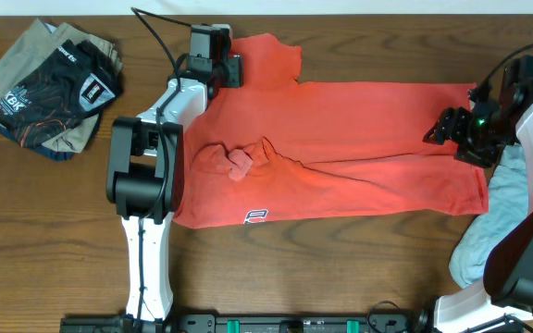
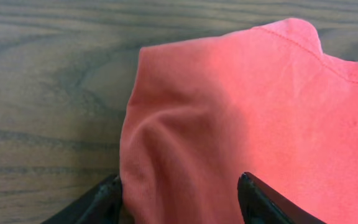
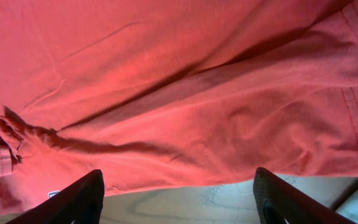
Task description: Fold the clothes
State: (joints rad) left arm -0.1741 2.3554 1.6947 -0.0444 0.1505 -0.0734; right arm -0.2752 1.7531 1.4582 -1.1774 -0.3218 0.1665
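The coral-red T-shirt (image 1: 340,139) lies spread lengthwise across the wooden table, bunched into a crumpled lump (image 1: 239,163) near its left end. My left gripper (image 1: 233,70) sits low at the shirt's far sleeve. In the left wrist view its jaws (image 2: 182,180) stand apart, straddling a ridge of the sleeve fabric (image 2: 241,93). My right gripper (image 1: 436,132) hovers over the shirt's right end. It is open (image 3: 179,177), with bare table between the fingers and the shirt (image 3: 166,81) just beyond. A pale blue-grey garment (image 1: 507,199) lies under the right arm.
A stack of folded clothes (image 1: 49,88) sits at the far left corner of the table. The left arm's base (image 1: 142,176) stands at the table's near edge, left of the middle. The right arm's base (image 1: 526,268) is at the near right.
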